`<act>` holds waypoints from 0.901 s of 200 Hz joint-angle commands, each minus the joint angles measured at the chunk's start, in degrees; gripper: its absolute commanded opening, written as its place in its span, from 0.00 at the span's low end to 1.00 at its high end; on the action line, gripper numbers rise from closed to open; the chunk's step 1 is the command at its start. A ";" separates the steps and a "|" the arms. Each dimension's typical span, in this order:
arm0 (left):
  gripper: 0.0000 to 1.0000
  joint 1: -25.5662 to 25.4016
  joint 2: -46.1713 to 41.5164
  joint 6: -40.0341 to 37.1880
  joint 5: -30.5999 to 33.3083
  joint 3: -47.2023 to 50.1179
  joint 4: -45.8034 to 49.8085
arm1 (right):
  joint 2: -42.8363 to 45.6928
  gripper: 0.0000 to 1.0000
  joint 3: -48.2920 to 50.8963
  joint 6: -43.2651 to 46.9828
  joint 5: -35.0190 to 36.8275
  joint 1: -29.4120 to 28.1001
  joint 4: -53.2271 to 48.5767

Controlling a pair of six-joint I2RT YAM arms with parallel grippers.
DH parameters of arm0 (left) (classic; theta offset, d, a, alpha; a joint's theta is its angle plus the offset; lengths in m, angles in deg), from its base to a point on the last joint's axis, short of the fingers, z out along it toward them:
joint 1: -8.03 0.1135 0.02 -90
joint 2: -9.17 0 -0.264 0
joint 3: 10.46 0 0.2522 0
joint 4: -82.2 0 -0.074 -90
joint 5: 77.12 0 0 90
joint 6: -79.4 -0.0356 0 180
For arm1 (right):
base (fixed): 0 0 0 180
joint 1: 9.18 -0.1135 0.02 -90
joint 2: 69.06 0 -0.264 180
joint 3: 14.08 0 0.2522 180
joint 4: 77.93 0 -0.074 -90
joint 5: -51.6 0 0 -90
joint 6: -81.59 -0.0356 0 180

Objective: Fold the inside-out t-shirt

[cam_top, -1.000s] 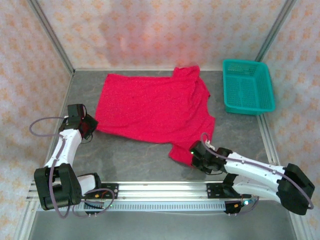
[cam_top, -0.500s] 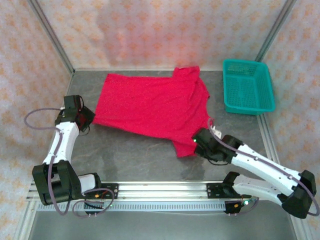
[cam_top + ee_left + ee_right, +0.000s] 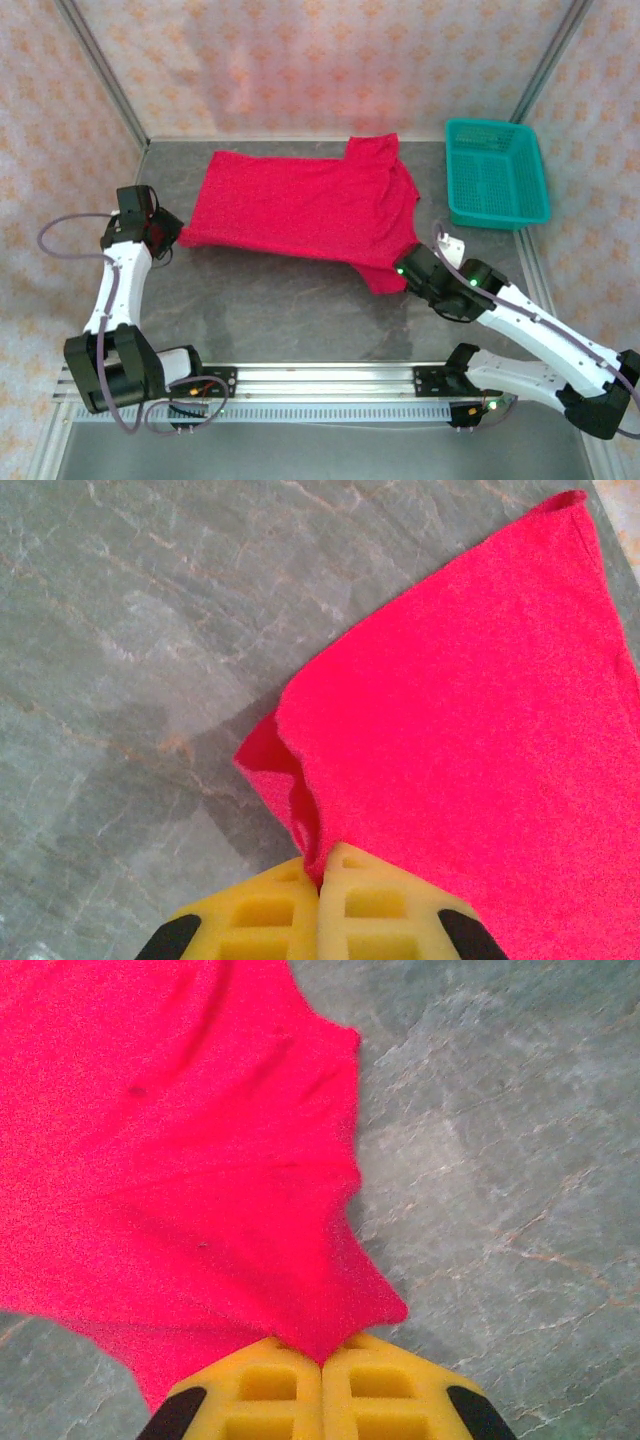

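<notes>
On the grey table (image 3: 280,310), seen from above, the red t-shirt (image 3: 310,205) lies spread across the far middle, stretched between your two arms. The left gripper (image 3: 176,237) pinches its near left corner and the right gripper (image 3: 404,270) its near right edge, with the teal basket (image 3: 487,123) close by at the far right. Pull the arms wider apart and the cloth could slip out of one pinch, or the far sleeve could drag towards the basket. In the left wrist view, the left gripper (image 3: 322,875) is clenched on only a thin fold at the corner, with a loose flap curling beside it; I judge a sharp lift would strip it free. In the right wrist view, the right gripper (image 3: 322,1365) is clamped on a narrow point of cloth, so if you raise the two sides unevenly you would likely skew the fold or lose that hold.
</notes>
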 commanded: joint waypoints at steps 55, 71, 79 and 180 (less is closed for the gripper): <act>0.00 -4.13 -18.89 -2.35 5.23 5.40 10.09 | 0.83 0.00 -6.99 4.00 1.59 0.53 -0.50; 0.00 -4.27 -16.73 -3.03 6.49 2.87 9.56 | -3.20 0.00 -9.75 7.58 2.83 2.45 1.20; 0.00 -4.27 -14.44 -3.27 6.48 1.30 9.19 | -5.69 0.00 -11.20 9.79 2.19 4.75 2.43; 0.00 -6.59 19.71 -4.15 6.09 -13.80 1.66 | -41.23 0.00 -29.00 25.60 -10.76 25.82 18.46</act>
